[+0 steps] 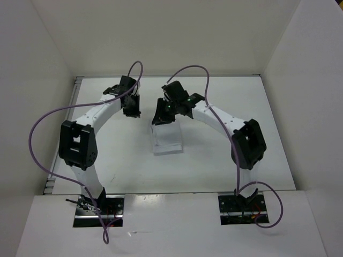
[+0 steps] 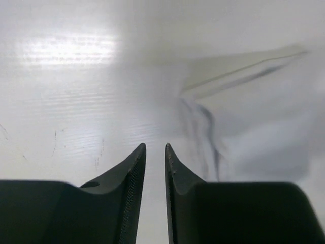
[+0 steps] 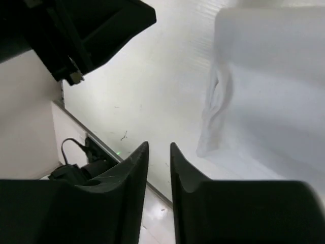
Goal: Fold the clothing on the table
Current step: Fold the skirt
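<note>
Clothing is lying near the middle of the white surface, folded into a compact rectangle that runs longer front to back. Its edges are looking fairly even from above. In the right wrist view, one side is showing a bunched, wrinkled fold.

The right gripper is hanging over the far end of the clothing with its arm reaching in from the right. From above it is hard to tell whether the tips are touching the fabric. In its own wrist view the fingers are standing only slightly apart with a slim gap between them. Nothing is sitting in that gap, and the white fabric is lying off to the upper right.

The left gripper is hovering just beside the clothing's far left corner, over bare surface. Its jaws are likewise showing a narrow parting and are gripping nothing. In the left wrist view, faint scuff marks are showing on the surface ahead of it, and the clothing is filling the right half of that view.

A dark block at the top left of the right wrist view is probably part of the left arm. Purple cables are looping up from both arms.
</note>
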Controlling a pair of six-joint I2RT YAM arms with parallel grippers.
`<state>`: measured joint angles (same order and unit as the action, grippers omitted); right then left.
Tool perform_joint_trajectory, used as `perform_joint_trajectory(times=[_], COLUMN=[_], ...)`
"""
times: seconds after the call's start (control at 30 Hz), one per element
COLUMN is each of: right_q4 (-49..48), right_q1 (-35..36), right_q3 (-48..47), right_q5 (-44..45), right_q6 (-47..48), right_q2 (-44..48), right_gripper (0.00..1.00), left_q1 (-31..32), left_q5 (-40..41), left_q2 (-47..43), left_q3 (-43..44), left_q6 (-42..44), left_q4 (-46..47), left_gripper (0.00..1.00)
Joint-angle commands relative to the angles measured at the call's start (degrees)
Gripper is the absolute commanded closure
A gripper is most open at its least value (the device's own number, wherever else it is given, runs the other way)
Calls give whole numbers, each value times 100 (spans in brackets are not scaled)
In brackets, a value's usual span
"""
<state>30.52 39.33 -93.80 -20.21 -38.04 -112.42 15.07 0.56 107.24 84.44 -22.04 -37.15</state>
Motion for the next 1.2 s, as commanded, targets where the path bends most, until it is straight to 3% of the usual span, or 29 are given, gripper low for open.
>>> perform_joint_trajectory(times=[0.0, 0.03, 0.1, 0.2, 0.43, 0.67, 0.9, 1.03, 1.13, 1.17], right_q4=[-74, -21, 68, 129, 129, 129, 129, 182, 322, 323], right_q1=[40, -21, -75, -188, -628, -1190, -1349, -1401, -1472, -1559], right_q3=[309, 362, 415, 477, 1056, 1636, 1892, 1822, 1690, 1689], right_q5=[587, 779, 965, 1186, 1485, 1537, 1537, 1537, 1695, 1756], right_q6=[-125, -125, -125, -125, -292, -292, -292, -230, -177, -177], right_q2=[774, 853, 975, 1064, 1819, 2487, 2638, 2576, 2681, 2742], right_gripper=[73, 85, 94, 96, 96, 96, 96, 96, 95, 91], left_q1=[189, 259, 260, 260, 260, 260, 189, 128, 23, 22], left_q5=[-324, -607, -1578, -2532, -3816, -2869, -2842, -2982, -2930, -2869], left_q2=[-722, -783, -854, -661, 358, 500, 324, 263, -316, -631], left_q3=[449, 450, 372, 309, -287, -656, -1333, -1185, -887, -816], left_q6=[288, 288, 288, 218, -10, 173, 227, 227, 227, 227], left_q4=[-267, -93, 206, 603, 1402, 1078, 1095, 1017, 911, 789], left_gripper=[72, 75, 82, 88, 92, 92, 91, 91, 81, 66])
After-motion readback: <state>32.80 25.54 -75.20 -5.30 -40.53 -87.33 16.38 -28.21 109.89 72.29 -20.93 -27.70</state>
